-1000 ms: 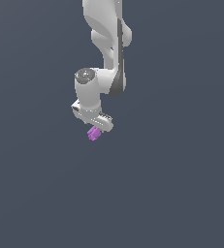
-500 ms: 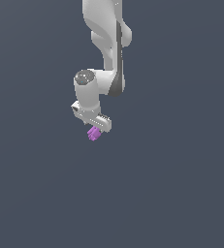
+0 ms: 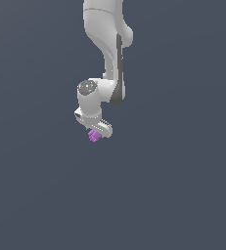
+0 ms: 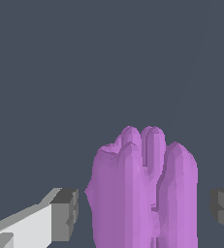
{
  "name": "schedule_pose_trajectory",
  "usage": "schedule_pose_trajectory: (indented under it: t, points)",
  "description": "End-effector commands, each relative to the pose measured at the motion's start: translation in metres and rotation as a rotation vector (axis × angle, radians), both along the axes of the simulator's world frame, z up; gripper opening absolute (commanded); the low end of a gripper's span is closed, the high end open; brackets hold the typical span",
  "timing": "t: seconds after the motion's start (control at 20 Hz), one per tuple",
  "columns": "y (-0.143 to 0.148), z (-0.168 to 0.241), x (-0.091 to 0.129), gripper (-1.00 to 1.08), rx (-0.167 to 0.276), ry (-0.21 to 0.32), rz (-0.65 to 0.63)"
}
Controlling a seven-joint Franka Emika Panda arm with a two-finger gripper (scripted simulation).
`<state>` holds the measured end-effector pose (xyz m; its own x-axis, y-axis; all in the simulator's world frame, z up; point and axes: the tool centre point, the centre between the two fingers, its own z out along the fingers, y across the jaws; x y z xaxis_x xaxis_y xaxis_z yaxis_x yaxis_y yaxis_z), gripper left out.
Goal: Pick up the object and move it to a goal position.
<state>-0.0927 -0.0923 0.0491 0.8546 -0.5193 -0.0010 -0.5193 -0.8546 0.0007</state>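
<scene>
The object (image 3: 93, 136) is a small bright purple, ridged lump that shows just under the white gripper (image 3: 97, 132) in the exterior view. In the wrist view the object (image 4: 142, 193) stands between the two grey fingertips (image 4: 66, 213) of the gripper (image 4: 143, 212). A narrow strip of background shows between the object and each fingertip. The gripper is open around the object, with no contact visible. The object's lower end is cut off by the edge of the wrist view.
The white arm (image 3: 107, 44) comes down from the top of the exterior view. Everything around it is a uniform dark grey-blue background, with no other objects and no edges visible.
The arm and gripper have moved down over the object; the object stays in place just under the gripper.
</scene>
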Motion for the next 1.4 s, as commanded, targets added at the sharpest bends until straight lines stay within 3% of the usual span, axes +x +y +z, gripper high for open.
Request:
schedule_pose_trajectory:
  t: [0.0,0.15,0.2,0.9,1.35]
  points:
    - [0.0,-0.006,0.0,1.0,0.0,-0.001,-0.001]
    - [0.0,-0.009,0.001,1.0,0.0,-0.001,-0.001]
    - [0.0,-0.009,0.001,-1.0,0.0,-0.001,-0.001]
    - [0.005,-0.006,0.004,-1.0,0.0,-0.003,0.0]
    - [0.051,0.003,0.03,-1.0,0.0,-0.002,0.0]
